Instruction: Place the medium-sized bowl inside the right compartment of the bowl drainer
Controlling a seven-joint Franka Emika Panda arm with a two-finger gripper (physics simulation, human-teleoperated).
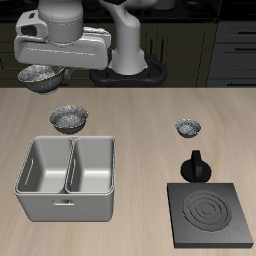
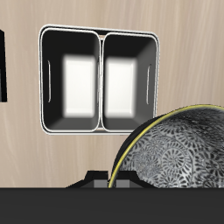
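Claw (image 1: 42,68) raised at upper left of frame, clamped on rim of medium bowl (image 1: 40,75), held above counter (image 1: 140,120). Drainer (image 1: 67,177) at lower left, both basins empty. Other bowls (image 1: 70,118) (image 1: 188,127) sit empty on counter.

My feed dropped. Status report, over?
Gripper shut on small silver-grey speckled medium-sized bowl, aloft behind big light-grey metal bowl drainer. Both basins empty. Wider speckled bowl on table by drainer's back rim.
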